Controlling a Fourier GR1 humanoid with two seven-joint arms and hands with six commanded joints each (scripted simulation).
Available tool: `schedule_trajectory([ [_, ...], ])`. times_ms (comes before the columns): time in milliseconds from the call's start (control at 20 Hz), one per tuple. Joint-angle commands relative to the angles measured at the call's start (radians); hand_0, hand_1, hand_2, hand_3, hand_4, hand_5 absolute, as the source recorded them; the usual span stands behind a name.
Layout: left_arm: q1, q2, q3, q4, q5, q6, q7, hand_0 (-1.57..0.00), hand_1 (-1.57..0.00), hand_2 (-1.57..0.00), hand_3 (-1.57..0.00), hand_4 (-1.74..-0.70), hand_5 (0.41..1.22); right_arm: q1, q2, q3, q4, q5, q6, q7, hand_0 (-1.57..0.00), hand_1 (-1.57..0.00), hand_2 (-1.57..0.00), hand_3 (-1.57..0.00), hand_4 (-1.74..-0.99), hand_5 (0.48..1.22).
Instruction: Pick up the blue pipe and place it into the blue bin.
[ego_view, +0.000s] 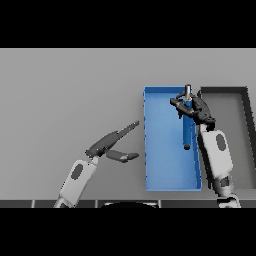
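The blue pipe (186, 125), with a grey far end, is held roughly level over the right part of the blue bin (160, 150). My right hand (197, 111) is shut on the pipe near its far end, above the bin's far right corner. The pipe's dark end points toward the front of the bin. My left hand (112, 142) is open over the table, just left of the bin, with straight fingers reaching toward the bin's left wall.
A dark grey bin (239, 130) stands directly right of the blue bin, its walls touching or nearly so. My right forearm (216, 155) lies along the border between the two bins.
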Motion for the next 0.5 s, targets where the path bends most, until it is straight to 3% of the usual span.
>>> schedule_trajectory([
  [0,0.007,-0.003,-0.007,-0.007,-0.005,0.003,-0.001,0.00,0.00,0.00,0.00,-0.92,0.489,-0.007,-0.032,0.043,0.013,-0.058,-0.041,0.007,-1.57,-1.57,-1.57,-0.41,-1.677,1.171],
  [50,0.007,-0.007,-0.008,-0.005,-0.008,0.007,0.009,0.00,0.00,0.00,0.00,-0.92,0.491,-0.014,-0.066,0.096,0.025,-0.114,-0.090,0.014,-1.57,-1.57,-1.52,-0.45,-1.626,1.161],
  [150,-0.002,-0.009,-0.004,0.005,-0.014,0.016,0.015,0.00,0.00,0.00,0.00,-0.92,0.493,-0.043,-0.155,0.221,0.064,-0.261,-0.192,0.012,-1.08,-1.03,-0.99,-0.29,-1.469,1.148],
  [250,0.001,-0.008,-0.006,0.009,-0.008,0.006,0.007,0.00,0.00,0.00,0.00,-0.92,0.493,-0.069,-0.269,0.383,0.049,-0.421,-0.287,0.016,-0.69,-0.66,-0.63,-0.19,-1.370,1.125],
  [350,-0.006,-0.004,0.004,0.009,0.002,0.002,0.010,0.00,0.00,0.00,0.00,-0.93,0.494,-0.119,-0.334,0.483,0.029,-0.428,-0.234,0.016,-0.44,-0.42,-0.40,-0.12,-1.307,1.068],
  [450,0.003,0.008,0.005,0.005,0.004,-0.003,-0.008,0.00,0.00,0.00,0.00,-0.93,0.494,-0.141,-0.398,0.588,-0.006,-0.372,-0.193,0.016,-0.28,-0.27,-0.26,-0.08,-1.250,0.962],
])
